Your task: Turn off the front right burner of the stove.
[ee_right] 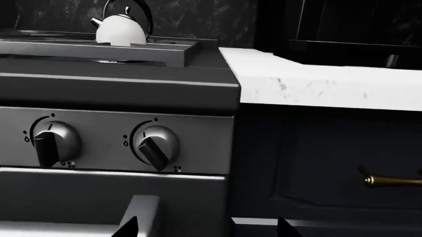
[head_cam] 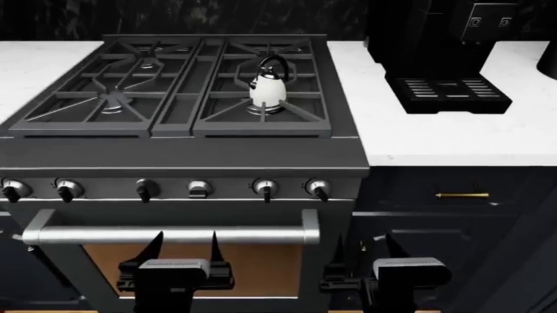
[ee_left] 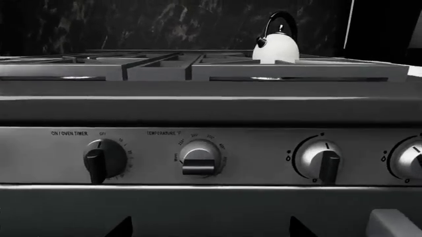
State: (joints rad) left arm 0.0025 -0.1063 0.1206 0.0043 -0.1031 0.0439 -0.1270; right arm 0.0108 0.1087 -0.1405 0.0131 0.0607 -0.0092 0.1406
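One stove (head_cam: 182, 156), one kettle (head_cam: 267, 90), one coffee machine (head_cam: 435, 59), two grippers

On the stove, from the head view: three grate sections (head_cam: 179, 78), four burner heads made out, the front right burner (head_cam: 263, 112) among them, six knobs (head_cam: 199, 188) in one row, one bar handle (head_cam: 174, 235), one oven window (head_cam: 261, 261); four of those knobs in the left wrist view, two in the right wrist view; two stretches of white counter (head_cam: 418, 137), one either side; one brass drawer pull (head_cam: 461, 195); one left gripper (head_cam: 186, 238) and one right gripper (head_cam: 364, 242), two fingers each
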